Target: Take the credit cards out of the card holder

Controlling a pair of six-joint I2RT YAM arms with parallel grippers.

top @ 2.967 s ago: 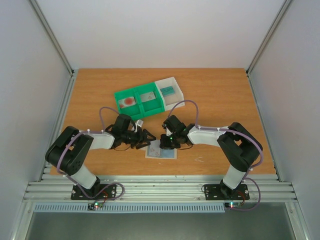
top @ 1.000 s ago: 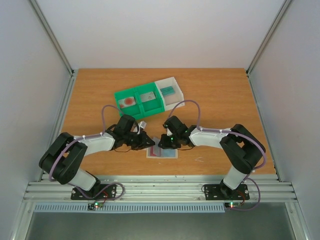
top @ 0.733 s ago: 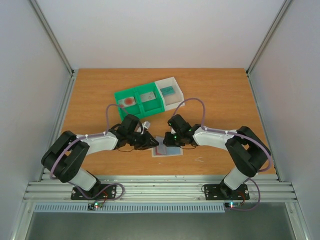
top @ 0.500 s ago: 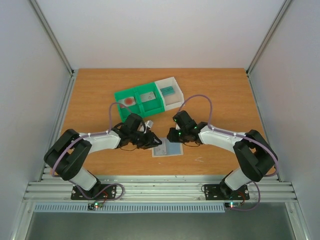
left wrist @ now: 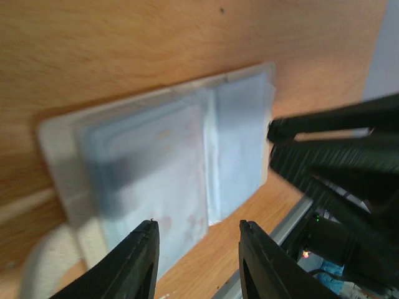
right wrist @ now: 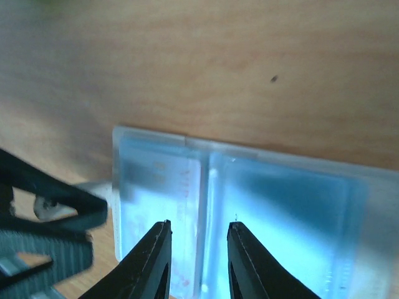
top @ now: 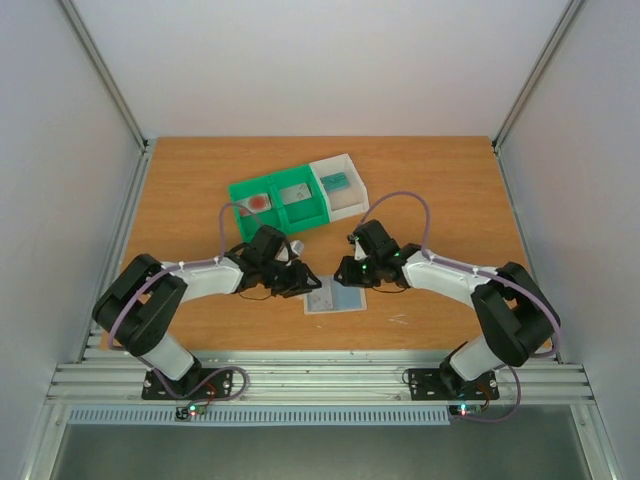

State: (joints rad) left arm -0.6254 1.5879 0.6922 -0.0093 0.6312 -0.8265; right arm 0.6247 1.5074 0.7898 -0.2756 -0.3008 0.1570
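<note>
holder: the card holder (top: 335,298) lies flat on the worktop (top: 440,200), lower centre of the top view, between the two arms.
change: a second ago both arms met over it; now they stand a little apart.
left fingers (left wrist: 138,261): released, empty, above the holder.
right fingers (right wrist: 154,261): released too, nothing between them.
cards (top: 258,201): three lie in the green tray (top: 278,212) and the white tray (top: 345,165), upper centre.
meaning: a bluish card (right wrist: 274,218) seems still inside, so probably a new grasp is needed.

I see free table (top: 450,190) along the left and right edges; the green tray (top: 305,212) and white tray (top: 352,200) block behind, the left gripper (top: 312,286) and right gripper (top: 343,275) crowd the middle.
</note>
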